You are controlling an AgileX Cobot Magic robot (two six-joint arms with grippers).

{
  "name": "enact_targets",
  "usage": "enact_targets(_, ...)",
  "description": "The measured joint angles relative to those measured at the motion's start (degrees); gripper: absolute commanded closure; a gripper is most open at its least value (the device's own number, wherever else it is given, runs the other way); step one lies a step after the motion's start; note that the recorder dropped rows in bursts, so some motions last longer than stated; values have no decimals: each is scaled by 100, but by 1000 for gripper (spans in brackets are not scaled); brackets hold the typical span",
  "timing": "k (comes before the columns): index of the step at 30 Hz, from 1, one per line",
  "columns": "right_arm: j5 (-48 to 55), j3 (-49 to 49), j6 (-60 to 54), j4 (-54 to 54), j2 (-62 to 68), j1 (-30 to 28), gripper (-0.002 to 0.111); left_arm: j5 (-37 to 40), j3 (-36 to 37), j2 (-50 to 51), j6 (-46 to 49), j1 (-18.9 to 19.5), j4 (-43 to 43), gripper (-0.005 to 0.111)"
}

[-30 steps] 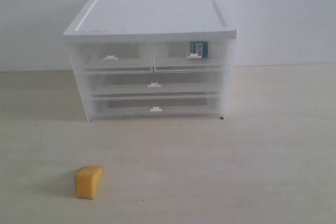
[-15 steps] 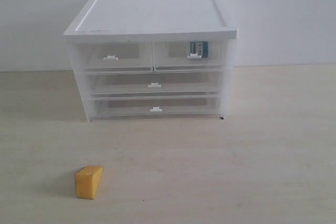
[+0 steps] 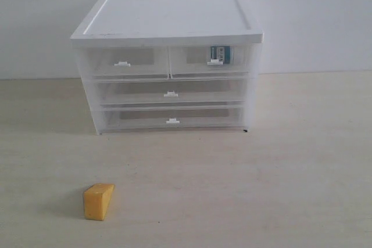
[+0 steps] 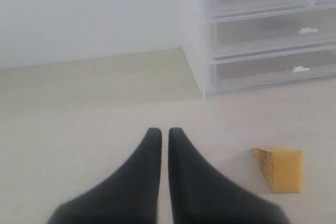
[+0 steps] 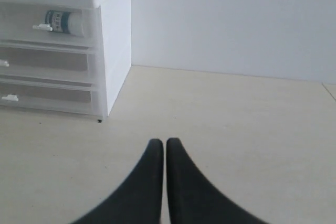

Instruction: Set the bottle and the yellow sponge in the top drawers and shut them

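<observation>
The yellow sponge (image 3: 99, 201) lies on the table at the front left, well in front of the cabinet (image 3: 168, 18); it also shows in the left wrist view (image 4: 279, 168), off to one side of my left gripper (image 4: 164, 132), which is shut and empty. The bottle (image 3: 220, 54) lies inside the right top drawer (image 3: 212, 60), which is pushed in; the right wrist view shows the bottle (image 5: 64, 22) there too. The left top drawer (image 3: 123, 62) is pushed in and looks empty. My right gripper (image 5: 161, 142) is shut and empty, over bare table. Neither gripper appears in the exterior view.
Two full-width drawers (image 3: 170, 93) sit below the top pair, both pushed in. A white wall rises behind the cabinet. The pale table (image 3: 279, 172) stretches in front and to the right of the cabinet.
</observation>
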Motion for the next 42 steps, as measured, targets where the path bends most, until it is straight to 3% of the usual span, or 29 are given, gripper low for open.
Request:
enact_targets(11,63,914,-71,111,-813,0,108,0,0,0,0,0,0,103)
enact_targets(42,308,923,-118,273,-852,0,108,-52,0,0,0,0,86,103)
